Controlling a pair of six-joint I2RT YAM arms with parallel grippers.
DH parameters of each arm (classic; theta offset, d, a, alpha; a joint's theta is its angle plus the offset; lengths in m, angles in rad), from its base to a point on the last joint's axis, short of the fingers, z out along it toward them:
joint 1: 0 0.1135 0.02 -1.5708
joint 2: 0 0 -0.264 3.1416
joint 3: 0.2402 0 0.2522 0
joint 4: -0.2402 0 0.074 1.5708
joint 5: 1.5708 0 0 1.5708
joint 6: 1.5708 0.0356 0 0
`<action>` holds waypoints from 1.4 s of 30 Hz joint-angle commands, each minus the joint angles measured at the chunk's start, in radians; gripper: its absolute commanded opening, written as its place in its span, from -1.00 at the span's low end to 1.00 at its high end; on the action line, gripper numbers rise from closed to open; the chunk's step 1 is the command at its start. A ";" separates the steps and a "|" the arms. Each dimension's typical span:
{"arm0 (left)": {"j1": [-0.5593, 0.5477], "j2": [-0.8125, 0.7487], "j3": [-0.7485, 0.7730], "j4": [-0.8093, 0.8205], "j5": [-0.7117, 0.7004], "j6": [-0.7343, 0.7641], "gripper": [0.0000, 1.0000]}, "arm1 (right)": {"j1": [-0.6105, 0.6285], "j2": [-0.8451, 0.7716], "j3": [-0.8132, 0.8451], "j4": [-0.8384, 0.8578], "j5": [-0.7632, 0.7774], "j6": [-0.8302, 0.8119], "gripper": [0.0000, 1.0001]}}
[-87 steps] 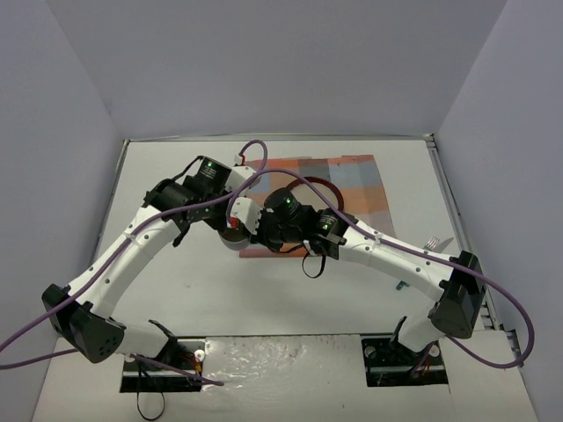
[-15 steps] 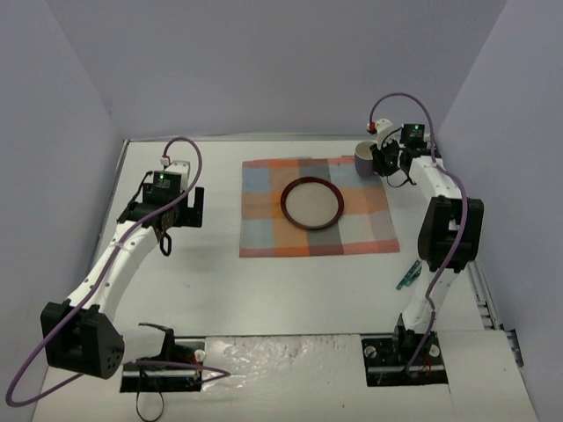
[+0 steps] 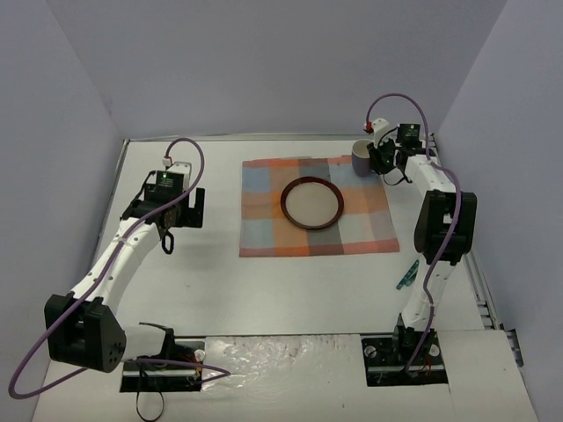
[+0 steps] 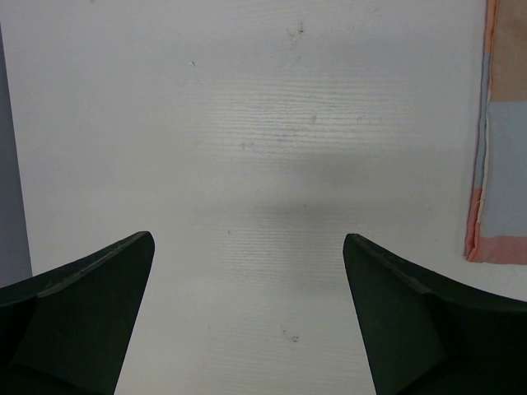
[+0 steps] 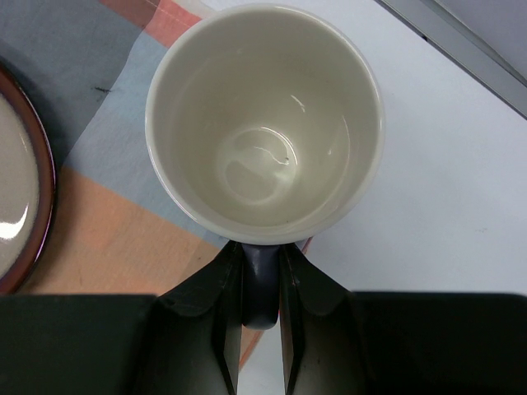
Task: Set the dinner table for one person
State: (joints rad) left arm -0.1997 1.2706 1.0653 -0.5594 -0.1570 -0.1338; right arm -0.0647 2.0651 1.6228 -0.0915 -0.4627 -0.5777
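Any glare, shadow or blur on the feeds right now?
Top external: soft, even light; only a sheen on the crinkled strip between the bases. Left wrist: a faint shadow band across the dinner table; the open left hand reads near-black. Right wrist: sharp on the mug, small glints inside it, glare on the plate; the right hand, on its handle, is underexposed.
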 commanded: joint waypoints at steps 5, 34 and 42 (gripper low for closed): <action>0.008 0.000 0.028 0.038 -0.021 -0.006 0.94 | -0.004 -0.003 0.077 0.140 -0.055 -0.002 -1.00; 0.008 -0.011 0.030 0.030 -0.004 -0.017 0.94 | -0.026 -0.294 -0.165 0.219 0.126 0.242 0.88; 0.008 -0.030 0.039 0.015 -0.004 -0.036 0.94 | -0.040 -0.603 -0.426 0.196 0.595 0.721 0.93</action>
State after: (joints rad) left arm -0.1997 1.2803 1.0654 -0.5643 -0.1555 -0.1456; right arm -0.0872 1.6016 1.3121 0.0804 -0.1274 -0.1481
